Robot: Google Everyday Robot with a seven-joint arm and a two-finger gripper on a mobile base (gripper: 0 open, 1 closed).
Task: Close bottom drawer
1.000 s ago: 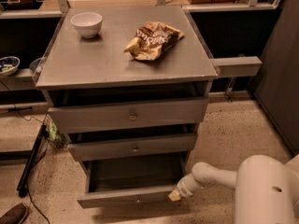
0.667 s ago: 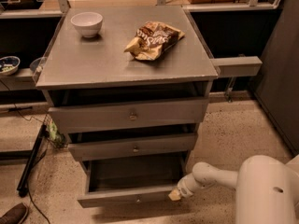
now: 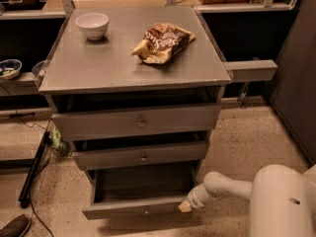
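Observation:
The bottom drawer [image 3: 136,210] is the lowest of three grey drawers and stands pulled well out, its inside bare. Its narrow front panel carries a small knob [image 3: 145,212]. My gripper [image 3: 186,206] sits at the right end of that front panel, touching or almost touching it. My white arm [image 3: 232,186] reaches in from the lower right. The middle drawer [image 3: 140,155] and the top drawer [image 3: 136,122] above are each out a little.
On the cabinet top [image 3: 98,63] stand a white bowl [image 3: 92,24] and a crumpled snack bag [image 3: 162,42]. A grey shelf [image 3: 249,70] juts out at the right. A black pole [image 3: 33,168] and cables lie on the floor at the left.

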